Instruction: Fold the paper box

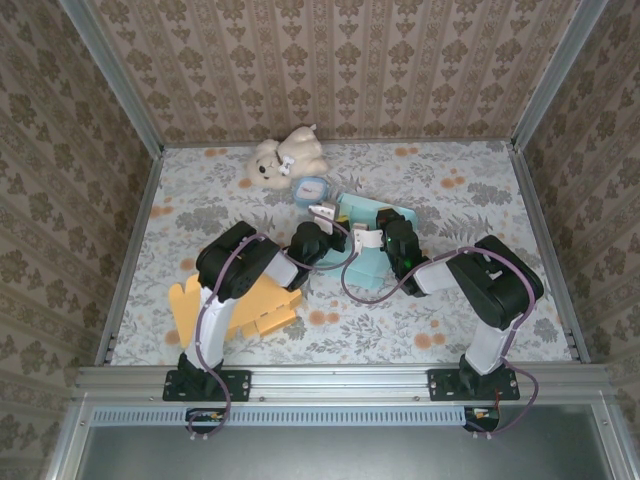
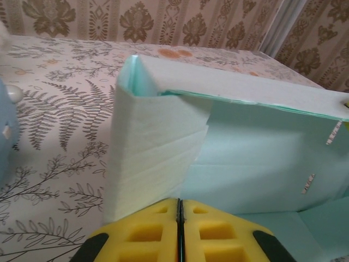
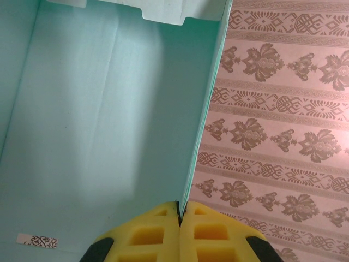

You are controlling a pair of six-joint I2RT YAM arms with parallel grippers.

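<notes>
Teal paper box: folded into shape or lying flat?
Partly folded: the paper box has upright walls, pinched by the right end effector; its top is open.

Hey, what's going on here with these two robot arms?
Both arms are working on the teal paper box in the middle of the table. The left gripper is nearly shut at one of its panels, and the right gripper is pinched shut on the edge of a side wall. The box is only partly formed and open. A flat yellow cutout lies by the left arm, a plush toy farther back.
</notes>
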